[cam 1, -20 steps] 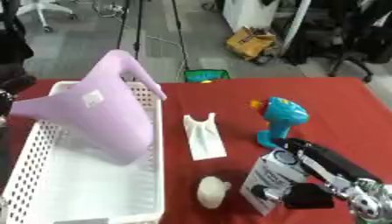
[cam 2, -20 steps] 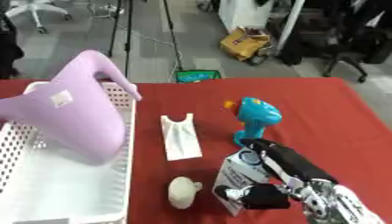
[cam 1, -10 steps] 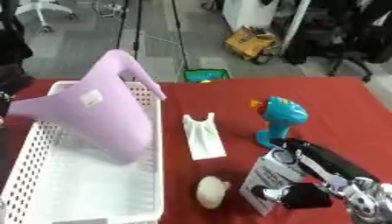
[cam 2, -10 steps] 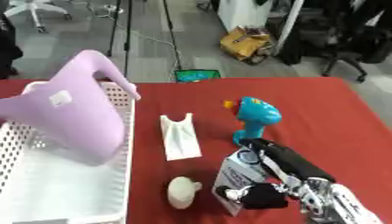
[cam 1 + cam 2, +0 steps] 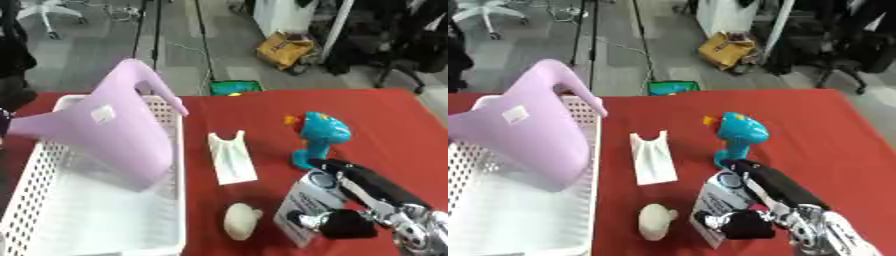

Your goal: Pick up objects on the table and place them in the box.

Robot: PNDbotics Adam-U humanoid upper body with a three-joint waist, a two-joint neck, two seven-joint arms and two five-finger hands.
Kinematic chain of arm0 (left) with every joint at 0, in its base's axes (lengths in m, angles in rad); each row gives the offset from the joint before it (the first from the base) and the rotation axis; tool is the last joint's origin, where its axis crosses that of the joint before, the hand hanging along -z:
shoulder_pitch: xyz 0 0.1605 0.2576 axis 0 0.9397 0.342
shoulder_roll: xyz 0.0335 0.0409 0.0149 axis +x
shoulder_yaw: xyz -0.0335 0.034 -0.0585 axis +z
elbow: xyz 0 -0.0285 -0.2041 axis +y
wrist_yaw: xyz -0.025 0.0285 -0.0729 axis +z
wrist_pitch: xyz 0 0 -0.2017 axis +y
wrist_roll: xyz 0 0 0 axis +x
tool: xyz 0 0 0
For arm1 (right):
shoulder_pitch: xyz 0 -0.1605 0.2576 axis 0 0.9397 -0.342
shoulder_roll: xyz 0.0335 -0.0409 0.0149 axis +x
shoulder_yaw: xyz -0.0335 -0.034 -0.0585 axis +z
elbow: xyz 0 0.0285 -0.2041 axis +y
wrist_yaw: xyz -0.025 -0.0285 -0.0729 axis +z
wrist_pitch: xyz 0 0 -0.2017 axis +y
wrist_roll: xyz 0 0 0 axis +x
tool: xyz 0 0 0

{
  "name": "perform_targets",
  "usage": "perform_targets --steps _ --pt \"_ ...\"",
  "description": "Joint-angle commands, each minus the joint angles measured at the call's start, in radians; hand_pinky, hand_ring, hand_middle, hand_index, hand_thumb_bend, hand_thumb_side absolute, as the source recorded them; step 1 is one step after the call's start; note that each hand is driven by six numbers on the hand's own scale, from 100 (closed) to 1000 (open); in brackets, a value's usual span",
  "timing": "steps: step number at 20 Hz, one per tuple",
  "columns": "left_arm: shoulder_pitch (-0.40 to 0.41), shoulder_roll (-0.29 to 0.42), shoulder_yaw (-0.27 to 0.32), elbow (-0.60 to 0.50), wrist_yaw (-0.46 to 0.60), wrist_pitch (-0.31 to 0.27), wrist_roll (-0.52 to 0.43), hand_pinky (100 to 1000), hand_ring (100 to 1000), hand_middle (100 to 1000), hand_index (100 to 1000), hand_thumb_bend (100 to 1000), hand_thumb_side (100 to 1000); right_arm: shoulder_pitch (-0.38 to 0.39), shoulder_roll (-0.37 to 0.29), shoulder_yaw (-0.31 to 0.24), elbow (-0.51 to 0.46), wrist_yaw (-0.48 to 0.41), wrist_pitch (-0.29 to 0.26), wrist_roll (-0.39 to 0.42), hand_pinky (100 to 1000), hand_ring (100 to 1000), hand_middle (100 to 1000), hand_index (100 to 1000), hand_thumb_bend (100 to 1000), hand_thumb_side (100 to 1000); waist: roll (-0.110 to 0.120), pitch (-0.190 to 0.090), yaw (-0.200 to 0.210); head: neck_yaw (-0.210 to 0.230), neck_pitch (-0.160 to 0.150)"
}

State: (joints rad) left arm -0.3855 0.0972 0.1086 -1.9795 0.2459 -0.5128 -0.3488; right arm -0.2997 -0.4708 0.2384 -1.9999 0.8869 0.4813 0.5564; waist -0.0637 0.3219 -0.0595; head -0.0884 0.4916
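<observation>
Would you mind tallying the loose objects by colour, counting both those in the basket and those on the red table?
Lilac: 1, the watering can in the white basket.
Blue: 1, the toy.
Cream: 2, the flat packet and the small rounded object.
White printed: 1, the carton by the right hand.
Total: 5.

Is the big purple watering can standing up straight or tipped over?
Tipped. The purple watering can leans at a slant inside the white basket, its bottom low in the basket and its handle and top sticking up above the rim.
</observation>
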Motion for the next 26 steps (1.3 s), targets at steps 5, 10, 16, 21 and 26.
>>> perform_targets --steps 5,10,16,21,26 --pt "-0.008 0.002 0.005 -0.02 0.0 0.002 0.001 856 852 759 697 100 864 -0.005 -0.013 0.006 0.0 0.007 -0.005 0.015 762 891 900 1000 541 460 0.004 -0.012 0.0 -0.006 -0.007" --pt "-0.008 0.001 0.005 -0.02 -0.001 0.004 0.004 856 852 759 696 100 863 -0.008 -0.015 0.005 0.0 0.008 -0.011 0.014 704 861 878 981 483 414 0.004 -0.012 0.002 -0.011 -0.006" --pt "-0.009 -0.001 0.006 -0.02 -0.005 0.006 0.008 856 848 759 695 100 861 0.005 -0.015 0.004 0.0 0.0 -0.021 -0.019 674 793 834 941 476 398 0.006 -0.011 0.001 -0.013 -0.005" --pt "-0.01 -0.002 0.006 -0.02 -0.006 0.006 0.012 855 846 760 695 100 860 0.011 -0.015 0.003 0.0 -0.021 -0.024 -0.037 649 767 770 912 457 380 0.008 -0.011 0.001 -0.015 -0.004" --pt "-0.011 -0.003 0.006 -0.02 -0.006 0.005 0.015 856 843 759 695 100 859 0.013 -0.017 0.003 0.0 -0.032 -0.023 -0.047 622 736 735 888 438 358 0.01 -0.01 0.001 -0.017 -0.001"
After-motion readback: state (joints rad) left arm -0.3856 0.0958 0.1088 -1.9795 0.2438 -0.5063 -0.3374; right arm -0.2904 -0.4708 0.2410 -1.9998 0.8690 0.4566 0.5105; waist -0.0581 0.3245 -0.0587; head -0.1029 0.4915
